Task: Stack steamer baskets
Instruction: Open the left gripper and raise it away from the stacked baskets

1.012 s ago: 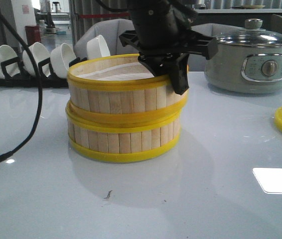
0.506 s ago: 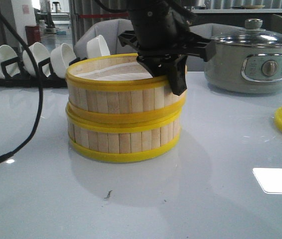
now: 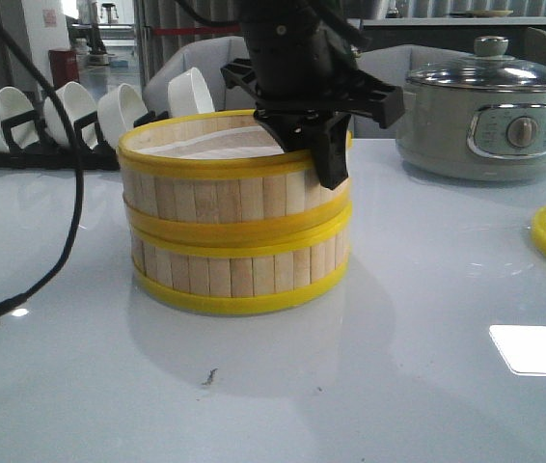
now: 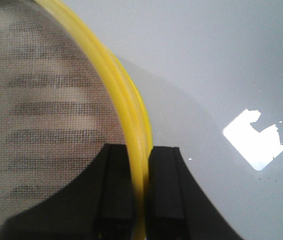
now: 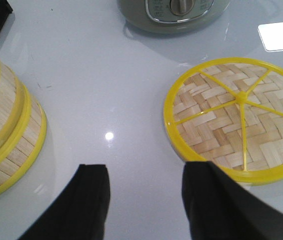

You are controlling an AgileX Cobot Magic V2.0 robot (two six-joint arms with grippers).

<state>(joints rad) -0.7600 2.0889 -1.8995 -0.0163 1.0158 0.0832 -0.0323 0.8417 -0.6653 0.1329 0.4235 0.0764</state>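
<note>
Stacking looks nearly done: top basket (image 3: 230, 178) sits on bottom basket (image 3: 239, 270) mid-table (image 3: 427, 386), rims meeting all round from the front view, roughly concentric though the top one seems offset a touch toward the left. Left gripper (image 3: 326, 145) comes down from above at the top basket's right rim; in the left wrist view its fingers (image 4: 116, 190) are pinching the yellow rim (image 4: 131, 125), one pad inside against the mesh liner (image 4: 41, 100), one outside. So the basket is placed but not released. What's left, as I judge it: let go of the rim, lift clear, maybe nudge to centre if the offset matters. Right gripper (image 5: 144, 200) hangs spread and empty over bare table, between the stack and the woven lid (image 5: 236, 117), which lies flat, well apart from the baskets. Lid isn't part of stacking as worded. Pot (image 3: 490, 111) at back right, bowls in rack (image 3: 80, 111) at back left, loose cable (image 3: 61, 222) on the left, all untouched. No third basket visible.
</note>
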